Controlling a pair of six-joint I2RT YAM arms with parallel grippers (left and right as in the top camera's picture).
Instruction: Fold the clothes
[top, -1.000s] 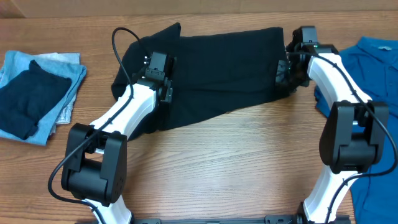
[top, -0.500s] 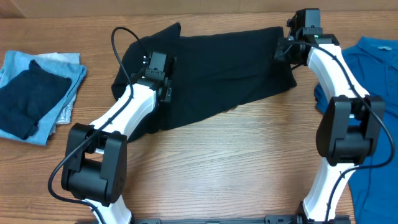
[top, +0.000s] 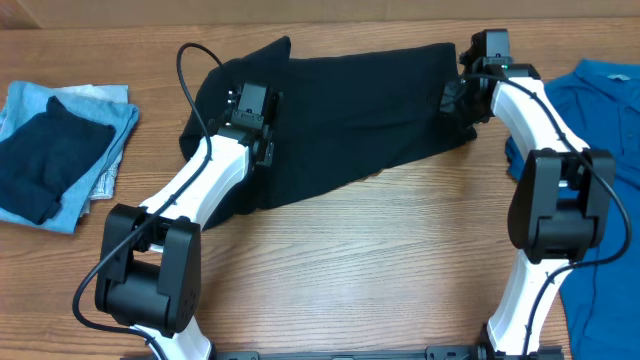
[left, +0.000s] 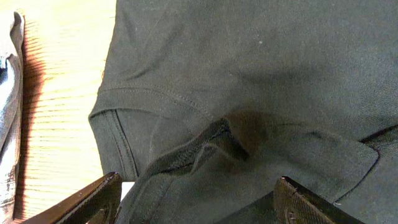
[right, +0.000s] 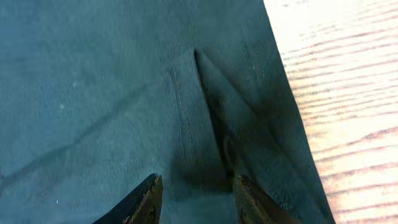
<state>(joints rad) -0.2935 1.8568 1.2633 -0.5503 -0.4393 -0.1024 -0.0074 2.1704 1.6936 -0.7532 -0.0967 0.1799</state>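
A black garment (top: 360, 105) lies spread across the far middle of the wooden table (top: 350, 270). The left gripper (left: 198, 208) hangs wide open above its left side. The right gripper (right: 198, 202), narrowly parted, straddles a crease at its right edge.

White links, black joints on left arm (top: 197, 178) and right arm (top: 532, 102) (a black cable (top: 181, 75) loops off the left).
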